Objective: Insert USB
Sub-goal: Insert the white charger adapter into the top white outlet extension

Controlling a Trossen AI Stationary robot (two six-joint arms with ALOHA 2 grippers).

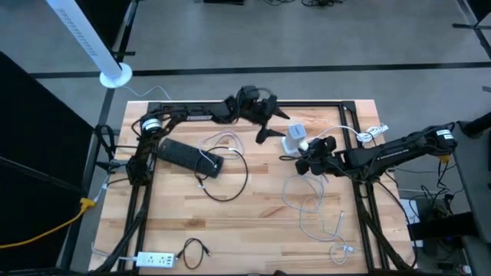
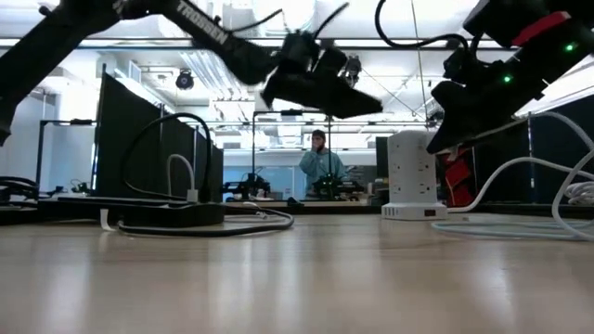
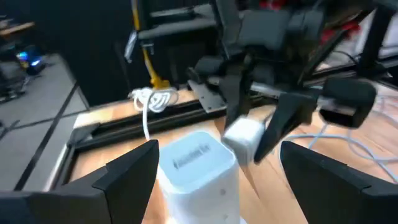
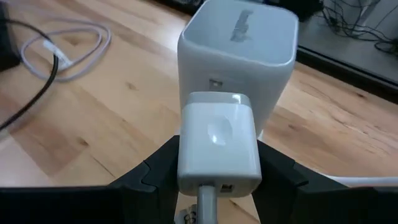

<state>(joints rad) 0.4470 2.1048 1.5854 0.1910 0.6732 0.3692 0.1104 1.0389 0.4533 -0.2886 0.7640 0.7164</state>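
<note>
Right wrist view showed the right gripper pinching a white USB charger plug and holding it just beside the white tower power strip, which stood on the wooden table. We judged the approach step in hand: next, its prongs needed squaring to a socket. Our left gripper hovered beside the tower, fingers spread wide and empty.

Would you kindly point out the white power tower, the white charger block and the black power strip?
white power tower (image 4: 239, 46), right wrist view, upper body.
white charger block (image 4: 217, 140), right wrist view, rear face.
black power strip (image 1: 189, 156), high view, mid-body.
</note>
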